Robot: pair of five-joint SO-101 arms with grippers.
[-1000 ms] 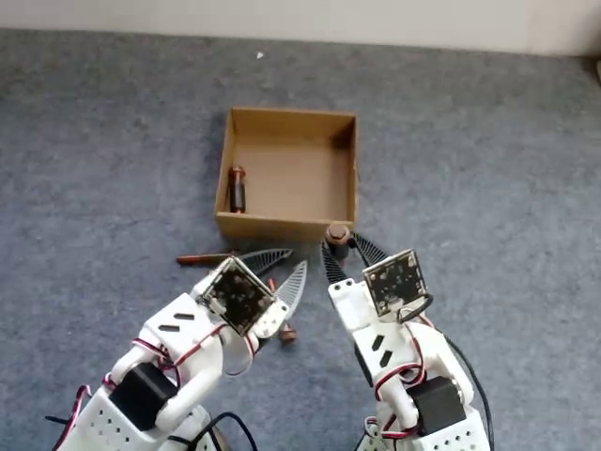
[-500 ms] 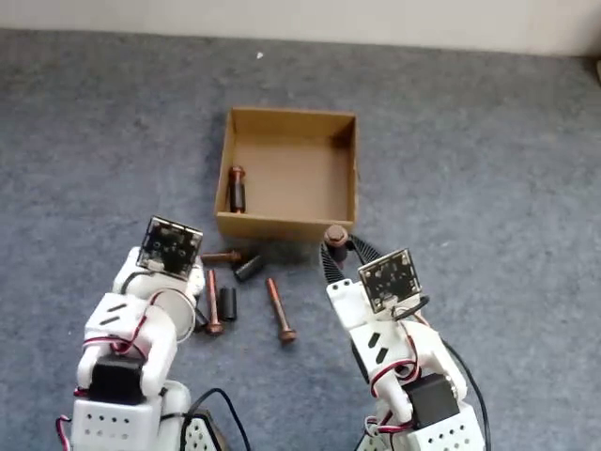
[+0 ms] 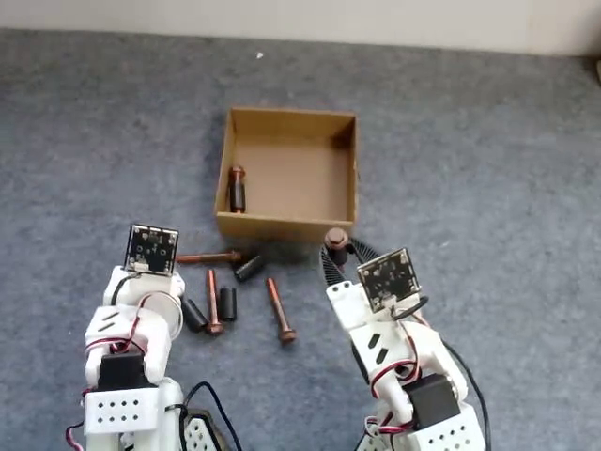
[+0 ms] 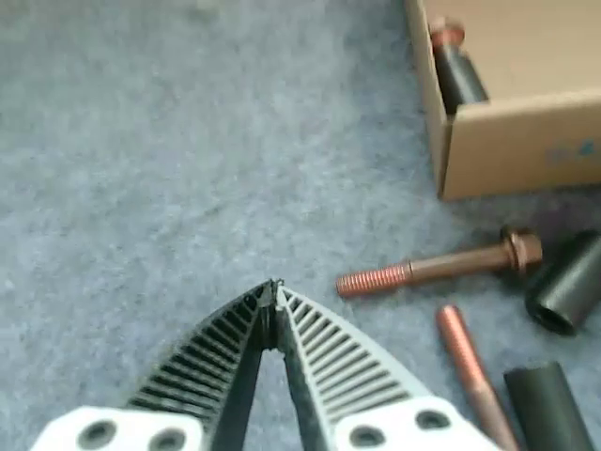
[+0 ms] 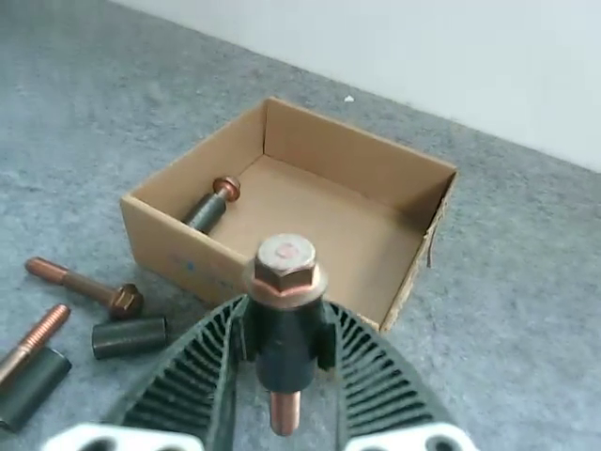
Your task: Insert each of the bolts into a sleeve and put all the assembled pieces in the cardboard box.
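Nothing legible anywhere: no readable words, numbers or signs. Just a faint blue printed mark low on the outer front wall of the open brown cardboard box, too small and blurred to make out. Same wall from the right wrist view, with the mark again as a few blue specks, equally unreadable.

Upright sleeved bolt tight in the right pincer, cardboard box with one assembled piece inside just beyond.
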